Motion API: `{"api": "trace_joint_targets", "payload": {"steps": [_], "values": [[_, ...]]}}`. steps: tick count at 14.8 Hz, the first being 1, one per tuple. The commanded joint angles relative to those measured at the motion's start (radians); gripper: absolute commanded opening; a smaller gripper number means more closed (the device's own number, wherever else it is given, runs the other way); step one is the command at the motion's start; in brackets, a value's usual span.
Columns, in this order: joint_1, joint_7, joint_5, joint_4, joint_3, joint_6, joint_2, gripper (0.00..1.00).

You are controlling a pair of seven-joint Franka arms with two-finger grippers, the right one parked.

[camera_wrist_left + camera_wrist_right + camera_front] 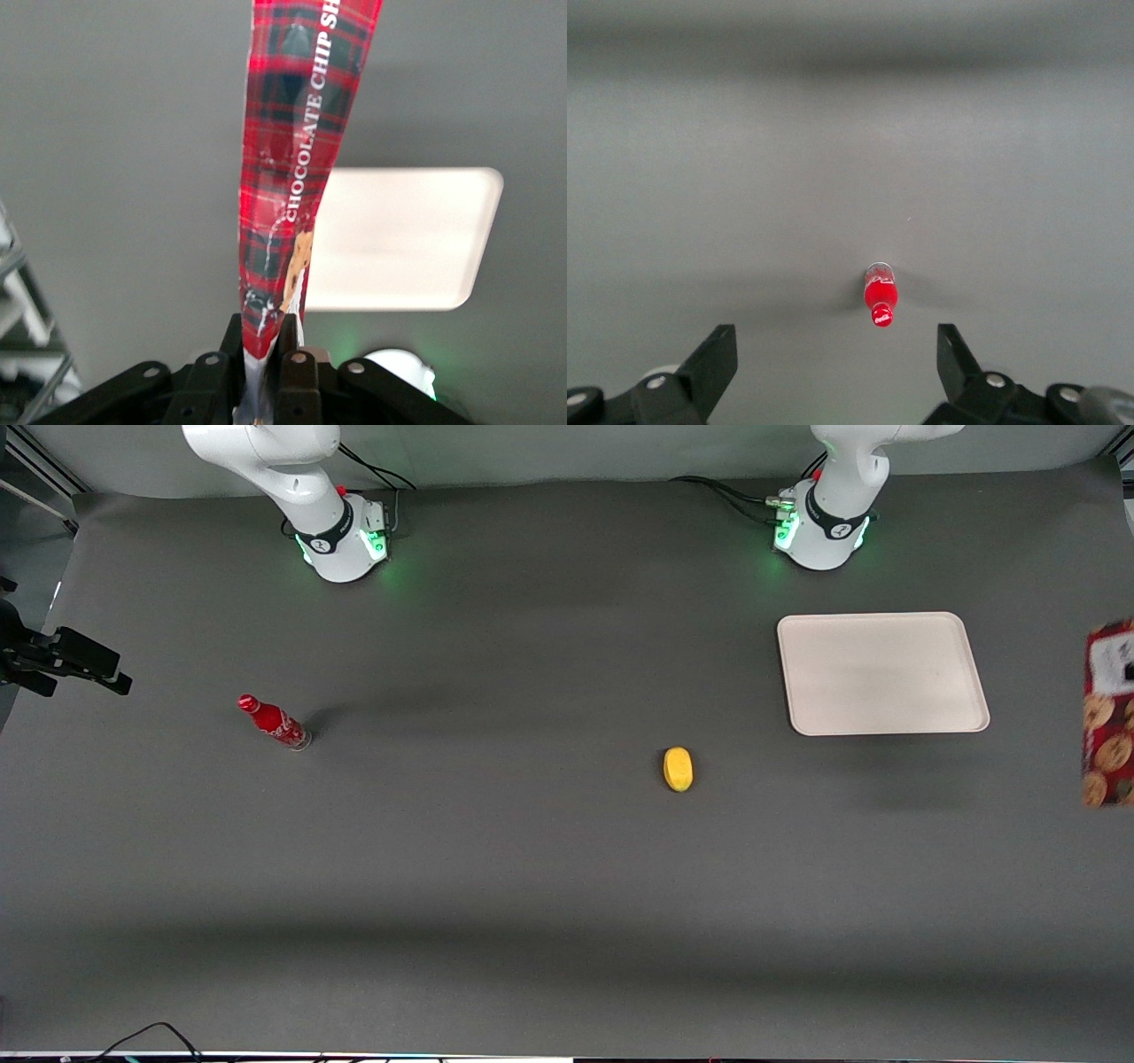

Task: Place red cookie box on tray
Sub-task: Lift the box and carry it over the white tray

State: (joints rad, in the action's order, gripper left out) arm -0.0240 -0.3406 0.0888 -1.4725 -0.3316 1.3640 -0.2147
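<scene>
The red cookie box (1109,713), dark red with cookie prints and a white label, hangs in the air at the working arm's end of the table, partly cut off by the front view's edge. My left gripper (264,329) is shut on one end of it, and the plaid box (297,150) stretches away from the fingers (297,341). The cream tray (881,673) lies flat on the table beside the box, close to the working arm's base, with nothing on it. In the left wrist view the tray (399,239) shows below the box and to one side of it.
A yellow lemon-like object (678,769) lies on the dark mat nearer the front camera than the tray. A small red bottle (273,722) stands toward the parked arm's end. The parked arm's black gripper juts in at that end.
</scene>
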Motion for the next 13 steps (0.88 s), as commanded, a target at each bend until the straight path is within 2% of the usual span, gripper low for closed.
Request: {"api": "trace_joint_targets", "payload": {"steps": [1, 4, 6, 11, 13], "values": [[0.015, 0.115, 0.071, -0.407, -0.041, 0.139, 0.259, 0.00], [0.015, 0.123, 0.069, -0.682, -0.118, 0.352, 0.353, 0.00], [0.012, 0.127, 0.069, -0.832, -0.133, 0.508, 0.373, 0.00], [0.012, 0.147, 0.071, -1.104, -0.176, 0.886, 0.356, 0.00], [0.012, 0.124, 0.072, -1.128, -0.179, 0.946, 0.318, 0.00]]}}
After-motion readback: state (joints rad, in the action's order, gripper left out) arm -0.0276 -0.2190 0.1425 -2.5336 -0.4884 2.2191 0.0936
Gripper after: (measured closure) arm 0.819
